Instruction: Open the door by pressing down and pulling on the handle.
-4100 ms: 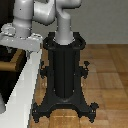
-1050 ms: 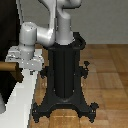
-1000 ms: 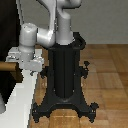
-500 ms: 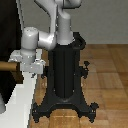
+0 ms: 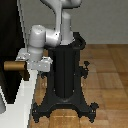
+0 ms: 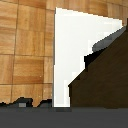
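Since four seconds earlier, you had brought the arm's wrist down from the upper corner of the exterior view until it sat level with the handle; over the last second it only shifted slightly toward the exterior view's right. You had the claw right at the inner end of the handle, where the tan bar met the fingers. Whether those fingers were apart or pressed onto the bar, I could not tell, since the exterior view was too coarse at that spot; they may have been touching it.

The handle stuck out level from the door, pointing toward the exterior view's left edge, about halfway up the visible part of the dark panel. You could see the door along the exterior view's left side, with its white frame running down beside it to the wooden floor. The black pedestal stood just to the exterior view's right of the frame, with its splayed feet on the floor.

In the wrist view you got the white frame as a pale slab over the floor, with a brown wedge filling one corner, probably the door panel seen very close.
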Motion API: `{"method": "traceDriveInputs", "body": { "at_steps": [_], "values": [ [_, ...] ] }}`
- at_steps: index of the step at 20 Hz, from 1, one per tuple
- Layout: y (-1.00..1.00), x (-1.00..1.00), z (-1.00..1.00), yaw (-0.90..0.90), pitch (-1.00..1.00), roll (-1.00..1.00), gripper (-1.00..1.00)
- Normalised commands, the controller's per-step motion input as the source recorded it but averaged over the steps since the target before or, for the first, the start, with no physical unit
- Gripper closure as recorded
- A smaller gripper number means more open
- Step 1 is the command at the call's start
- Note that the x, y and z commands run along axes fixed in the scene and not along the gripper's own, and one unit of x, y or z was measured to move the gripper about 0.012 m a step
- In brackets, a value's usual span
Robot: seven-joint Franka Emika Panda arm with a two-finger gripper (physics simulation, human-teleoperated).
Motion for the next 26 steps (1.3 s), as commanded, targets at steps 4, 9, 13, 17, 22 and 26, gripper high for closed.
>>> {"method": "traceDriveInputs", "body": {
  "at_steps": [4,9,13,17,22,26],
  "values": [
    [1.0,0.0,0.0,0.0,0.0,0.0,-1.0],
    [1.0,0.0,0.0,0.0,0.0,0.0,-1.0],
    [1.0,0.0,0.0,0.0,0.0,0.0,-1.0],
    [0.25,0.0,0.0,0.0,0.0,0.0,-1.0],
    [0.0,0.0,-0.4,0.0,0.0,0.0,-1.0],
    [0.0,0.0,-0.25,0.0,0.0,0.0,-1.0]
  ]
}}
